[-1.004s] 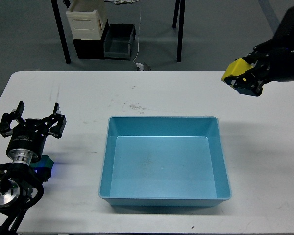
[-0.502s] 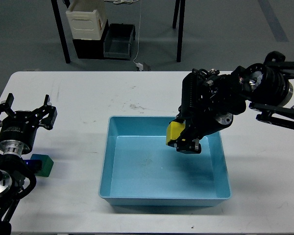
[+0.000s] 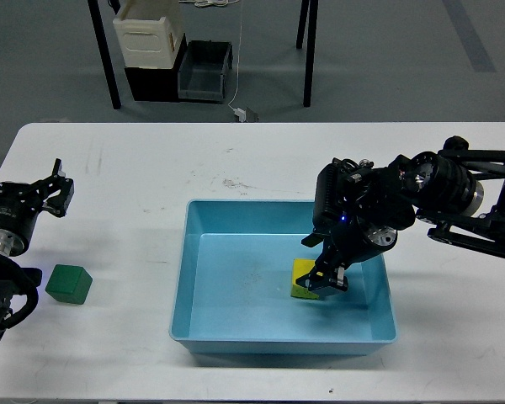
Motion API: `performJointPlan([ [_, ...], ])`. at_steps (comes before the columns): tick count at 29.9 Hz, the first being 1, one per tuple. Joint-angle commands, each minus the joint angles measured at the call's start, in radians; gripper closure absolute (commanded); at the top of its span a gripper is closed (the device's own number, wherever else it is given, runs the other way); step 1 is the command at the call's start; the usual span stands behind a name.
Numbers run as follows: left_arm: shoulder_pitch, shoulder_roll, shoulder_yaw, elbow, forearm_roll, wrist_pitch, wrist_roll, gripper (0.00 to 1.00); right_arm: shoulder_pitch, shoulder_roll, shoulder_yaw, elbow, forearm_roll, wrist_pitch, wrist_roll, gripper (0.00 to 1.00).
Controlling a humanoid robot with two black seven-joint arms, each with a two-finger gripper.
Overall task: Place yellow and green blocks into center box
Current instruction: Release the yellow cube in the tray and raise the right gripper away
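The yellow block (image 3: 304, 279) sits low inside the blue center box (image 3: 185, 278), right of its middle, on the floor. My right gripper (image 3: 326, 279) reaches down into the box and has let go of the yellow block, its dark fingers against the block's right side. The green block (image 3: 69, 284) lies on the white table at the left, outside the box. My left gripper (image 3: 21, 183) is open and empty at the left edge, above and behind the green block, apart from it.
The white table (image 3: 252, 160) has the box at its front middle. Beyond the far edge are black table legs (image 3: 108, 67), a cream bin (image 3: 149, 34) and a dark bin (image 3: 205, 71) on the floor.
My right gripper swung from the far right over the box and lowered the yellow block to the box floor. My left arm drew back to the left, uncovering the green block.
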Motion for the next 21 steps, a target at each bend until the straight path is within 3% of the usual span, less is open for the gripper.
performJointPlan([
  [1,-0.026,0.017,-0.004,0.021,0.171,-0.031,-0.004,0.00,-0.009,-0.008,0.052,-0.021,0.031,0.000,0.000,0.09],
  [3,-0.029,0.017,-0.016,0.021,0.276,-0.054,-0.022,0.00,-0.012,-0.011,0.106,-0.044,0.039,0.000,0.000,0.07],
  [10,-0.040,0.045,-0.034,0.021,0.656,-0.061,-0.223,0.00,-0.090,-0.029,0.365,-0.058,0.117,0.000,0.000,0.01],
  [15,-0.046,0.158,-0.034,0.021,0.978,-0.054,-0.231,0.00,-0.253,0.027,0.662,-0.052,0.192,0.000,0.000,0.02],
  [21,-0.056,0.177,-0.034,0.021,1.149,-0.018,-0.231,0.00,-0.446,0.070,0.960,0.012,0.205,-0.024,0.000,0.02],
])
